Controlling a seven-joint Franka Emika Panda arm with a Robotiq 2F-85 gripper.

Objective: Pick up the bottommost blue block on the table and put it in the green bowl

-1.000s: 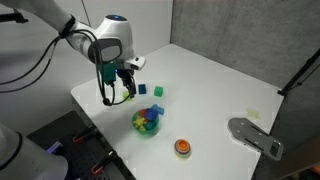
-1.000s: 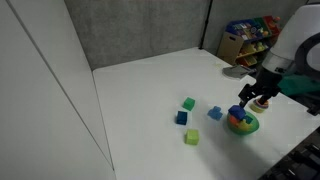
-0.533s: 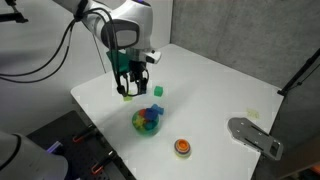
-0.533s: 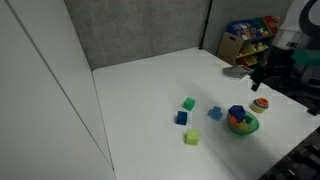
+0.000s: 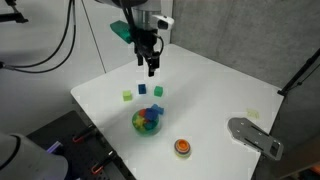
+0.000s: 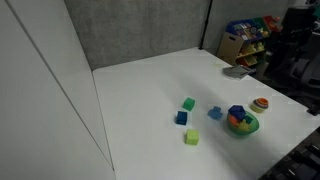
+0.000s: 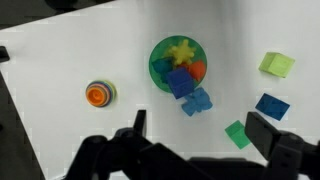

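The green bowl (image 7: 160,55) holds several coloured pieces, and a mid-blue block (image 7: 180,80) lies on top at its rim. Both exterior views show the bowl (image 5: 146,124) (image 6: 241,126), and the blue block (image 6: 236,113) sits on its heap. A second blue cube (image 7: 271,106) stands on the table apart from the bowl, also seen in both exterior views (image 5: 142,89) (image 6: 182,118). My gripper (image 7: 200,135) is open and empty, high above the table (image 5: 152,68) and behind the blocks.
A light-blue knobbly toy (image 7: 196,102) lies near the bowl's side. A green cube (image 7: 237,134) and a yellow-green cube (image 7: 277,65) lie near the second blue cube. An orange-topped stack of rings (image 7: 98,94) (image 5: 182,147) sits beyond the bowl. A grey metal piece (image 5: 255,135) lies at the table's corner.
My gripper has risen from high up near the bowl and moved up and back over the table. The blue block stays in the bowl. Nothing else moved.
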